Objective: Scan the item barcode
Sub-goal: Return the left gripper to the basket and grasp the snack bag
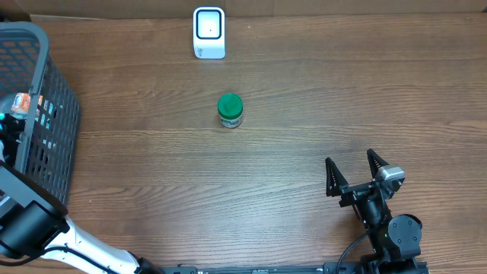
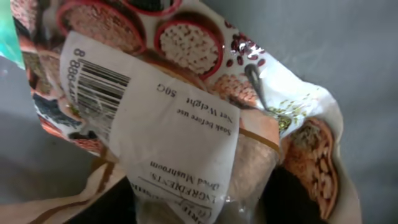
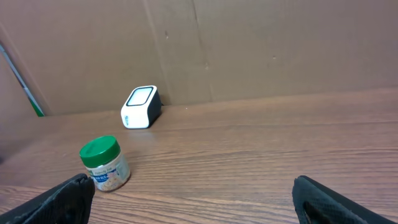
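Pick step: packet (image 2: pixel 186 124) in basket (image 1: pixel 65 106) is faced by left gripper (image 1: pixel 6 129) — hold cannot be told. Right gripper (image 1: pixel 354 171) is spread wide, empty. Next — barcode (image 2: pixel 96 87) is to be shown to scanner (image 1: pixel 209 33).

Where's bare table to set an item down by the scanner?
Widest bare patch: the right half of the table, from the scanner and jar out to the right edge, beyond the open right gripper. Narrower strip between the basket and the jar. Crowded: inside the basket, far left.

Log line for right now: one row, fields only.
left arm: at basket, close on packet, grip unclear | right gripper: open, empty | jar: upright, short of scanner
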Robot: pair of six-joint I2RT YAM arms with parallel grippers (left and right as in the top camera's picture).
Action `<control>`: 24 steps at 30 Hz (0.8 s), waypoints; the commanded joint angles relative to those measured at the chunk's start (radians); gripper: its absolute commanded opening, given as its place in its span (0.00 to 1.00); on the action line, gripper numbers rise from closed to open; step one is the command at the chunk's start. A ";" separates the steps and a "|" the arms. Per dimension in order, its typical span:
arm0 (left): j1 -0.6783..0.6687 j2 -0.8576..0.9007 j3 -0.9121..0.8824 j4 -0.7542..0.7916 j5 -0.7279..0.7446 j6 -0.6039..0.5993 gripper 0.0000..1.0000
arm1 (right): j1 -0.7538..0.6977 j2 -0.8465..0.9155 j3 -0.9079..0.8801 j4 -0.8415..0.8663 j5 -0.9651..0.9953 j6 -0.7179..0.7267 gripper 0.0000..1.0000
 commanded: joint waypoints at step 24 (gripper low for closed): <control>-0.110 0.068 0.673 -0.472 0.060 -0.423 0.21 | -0.001 -0.008 -0.011 0.004 -0.005 0.002 1.00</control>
